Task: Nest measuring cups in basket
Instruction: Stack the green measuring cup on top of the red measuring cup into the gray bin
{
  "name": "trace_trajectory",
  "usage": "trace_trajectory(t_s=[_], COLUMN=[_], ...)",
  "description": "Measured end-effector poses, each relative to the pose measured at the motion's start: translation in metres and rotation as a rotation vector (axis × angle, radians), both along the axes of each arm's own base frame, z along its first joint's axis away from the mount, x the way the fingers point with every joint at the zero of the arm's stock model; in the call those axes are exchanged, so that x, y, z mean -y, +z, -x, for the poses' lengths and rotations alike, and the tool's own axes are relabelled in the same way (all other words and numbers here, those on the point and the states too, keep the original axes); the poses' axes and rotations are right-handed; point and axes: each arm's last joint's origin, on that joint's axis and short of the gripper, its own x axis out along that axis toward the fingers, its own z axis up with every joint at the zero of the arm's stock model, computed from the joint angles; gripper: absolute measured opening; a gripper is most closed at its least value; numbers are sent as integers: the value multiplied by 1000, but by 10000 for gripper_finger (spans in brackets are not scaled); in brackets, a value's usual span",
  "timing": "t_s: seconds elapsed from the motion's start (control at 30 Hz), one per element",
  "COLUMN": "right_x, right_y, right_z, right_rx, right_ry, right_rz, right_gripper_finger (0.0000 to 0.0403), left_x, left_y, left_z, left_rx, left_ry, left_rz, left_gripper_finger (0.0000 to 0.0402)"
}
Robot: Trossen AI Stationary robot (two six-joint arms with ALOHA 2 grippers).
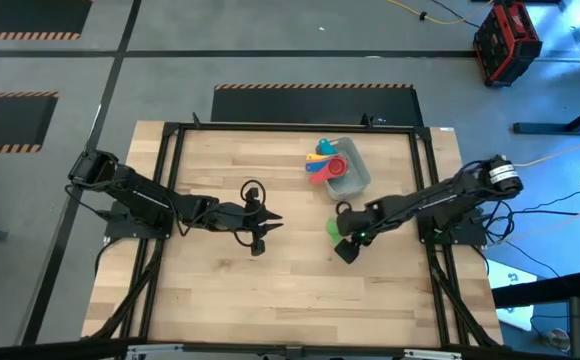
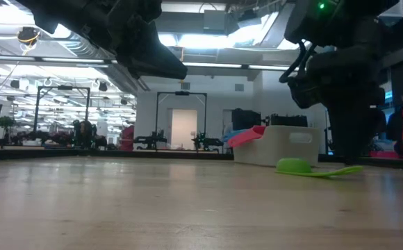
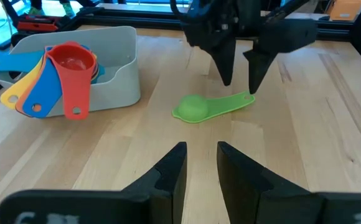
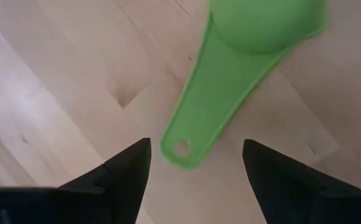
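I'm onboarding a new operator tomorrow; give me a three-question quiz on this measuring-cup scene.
1. True or false: the green measuring cup lies bowl-down on the table.
2. Which gripper is over its handle? A) left gripper B) right gripper
3. Fill in: the red measuring cup rests on top of the stack in the ____.

Key: 1 true; 2 B, open, fingers either side of the handle's end; 3 basket.
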Motion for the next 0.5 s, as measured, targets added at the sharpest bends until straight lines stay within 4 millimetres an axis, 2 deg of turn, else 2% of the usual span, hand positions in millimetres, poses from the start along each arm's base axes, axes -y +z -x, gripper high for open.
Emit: trace_trajectory(t_s=[0.23, 0.5], right_x=[-1, -2], right_y=[-11, -12], right_z=[-4, -7], right_rx=[-28, -10], right_ry=[1, 2], right_rz=[5, 0], right_gripper_finger=[259, 259], left_x=[0, 0], left_y=[0, 0], left_z=[0, 0], left_rx=[0, 0], left_ry=[0, 0], left_rz=[0, 0], left_gripper_finger=[82, 82])
